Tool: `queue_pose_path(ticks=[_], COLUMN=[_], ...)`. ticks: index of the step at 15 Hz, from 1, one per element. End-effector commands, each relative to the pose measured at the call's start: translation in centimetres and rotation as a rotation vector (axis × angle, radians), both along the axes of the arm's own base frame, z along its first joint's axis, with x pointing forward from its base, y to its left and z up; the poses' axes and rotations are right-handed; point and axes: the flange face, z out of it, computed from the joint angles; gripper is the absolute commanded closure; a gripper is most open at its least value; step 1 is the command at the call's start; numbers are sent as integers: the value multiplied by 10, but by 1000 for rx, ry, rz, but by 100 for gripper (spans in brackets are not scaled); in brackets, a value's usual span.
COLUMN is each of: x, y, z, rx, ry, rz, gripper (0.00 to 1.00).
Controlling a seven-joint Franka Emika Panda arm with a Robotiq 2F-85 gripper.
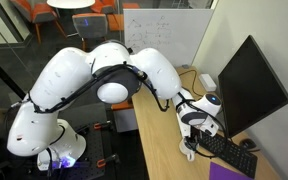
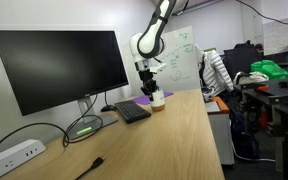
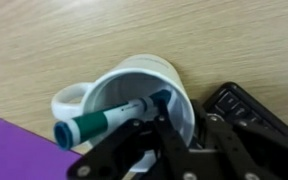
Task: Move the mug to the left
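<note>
The small white mug (image 3: 134,85) stands on the wooden desk, its handle pointing left in the wrist view. A green-capped marker (image 3: 94,125) lies slanted inside it. My gripper (image 3: 179,110) straddles the mug's right wall, one finger inside and one outside, and is still closing on the rim. In an exterior view the gripper (image 2: 150,90) is right over the mug (image 2: 157,100), next to the keyboard. In another exterior view the gripper (image 1: 191,138) hangs low over the desk, and the mug (image 1: 189,152) shows only partly beneath it.
The black keyboard (image 3: 249,110) lies close beside the mug, also in both exterior views (image 2: 132,110) (image 1: 224,152). A purple sheet (image 3: 14,150) lies near the handle side. A large monitor (image 2: 59,65) and a white power strip (image 2: 9,155) stand along the desk.
</note>
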Motion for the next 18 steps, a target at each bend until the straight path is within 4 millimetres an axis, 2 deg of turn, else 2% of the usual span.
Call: queue_pose_path(ticks=[1, 6, 9, 11, 14, 18], x=[6, 3, -3, -12, -36, -77], y=[1, 10, 25, 42, 79, 138], z=[2, 10, 28, 45, 69, 80], rx=[-24, -54, -45, -31, -22, 0], ry=[20, 10, -6, -4, 0, -5], rz=[-14, -26, -7, 27, 87, 174], gripper=[100, 97, 97, 97, 97, 97])
